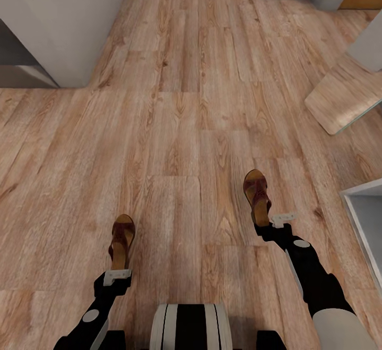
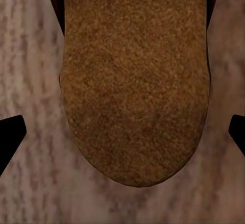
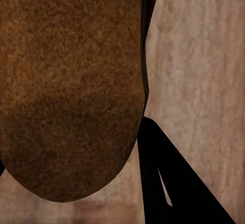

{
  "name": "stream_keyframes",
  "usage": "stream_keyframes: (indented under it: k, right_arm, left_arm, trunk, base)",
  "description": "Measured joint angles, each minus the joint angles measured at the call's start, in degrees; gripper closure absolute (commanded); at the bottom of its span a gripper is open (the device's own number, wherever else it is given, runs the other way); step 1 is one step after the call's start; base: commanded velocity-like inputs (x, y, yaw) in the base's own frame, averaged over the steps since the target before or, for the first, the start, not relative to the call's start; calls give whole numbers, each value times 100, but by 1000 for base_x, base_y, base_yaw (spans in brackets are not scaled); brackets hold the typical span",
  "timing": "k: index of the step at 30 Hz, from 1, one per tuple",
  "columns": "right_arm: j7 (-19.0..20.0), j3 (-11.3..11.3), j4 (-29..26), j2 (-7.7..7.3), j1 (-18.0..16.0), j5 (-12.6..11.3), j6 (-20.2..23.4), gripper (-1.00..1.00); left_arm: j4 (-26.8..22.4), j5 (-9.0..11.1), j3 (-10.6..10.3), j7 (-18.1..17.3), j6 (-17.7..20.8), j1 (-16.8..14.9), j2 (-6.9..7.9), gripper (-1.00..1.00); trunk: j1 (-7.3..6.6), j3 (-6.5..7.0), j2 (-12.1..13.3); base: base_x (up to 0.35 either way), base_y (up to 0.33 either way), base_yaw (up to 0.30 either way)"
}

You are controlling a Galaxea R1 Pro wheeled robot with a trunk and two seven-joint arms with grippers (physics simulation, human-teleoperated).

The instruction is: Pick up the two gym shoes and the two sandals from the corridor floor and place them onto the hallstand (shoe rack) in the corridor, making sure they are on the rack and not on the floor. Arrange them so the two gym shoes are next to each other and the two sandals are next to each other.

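1 sandal in my right gripper, my left still open around the other

Right now I hold 1 of 2 dark brown strappy sandals, in my right gripper; the left one is not yet gripped. My left gripper sits at the heel end of the left sandal, whose toe points away from me over the light wood-grain planks. My right gripper has the heel end of the right sandal, also toe-forward and a little further out than the left one. The 2 sandals are well apart, with my trunk between the arms at the near edge of the head view.

From the left wrist camera, the tan footbed of the left sandal lies between my 2 black fingertips, which stand wide on either side of it; they do not yet press on the sole. From the right wrist camera, the right sandal fills much of the frame with 1 black finger just beside its rounded end.

A pale grey wall corner stands ahead on my left, and a white unit's edge shows on my right.
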Motion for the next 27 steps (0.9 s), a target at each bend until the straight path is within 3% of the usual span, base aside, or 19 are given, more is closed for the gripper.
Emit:
stream_keyframes:
  k: [12,13,27]
  right_arm:
    - [1,0,0,0,0,-4,0,100]
    - [-2,0,0,0,0,-1,0,100]
    - [0,0,0,0,0,-1,0,100]
  left_arm:
    - [4,16,3,2,-9,1,-4,-100]
    - [4,17,3,3,-11,1,-2,100]
    - [-3,51,9,-7,-19,1,8,100]
  trunk:
    - [-1,-1,0]
    - [0,-1,0]
    - [0,-1,0]
  base:
    - [34,0,0]
    - [15,0,0]
    - [2,0,0]
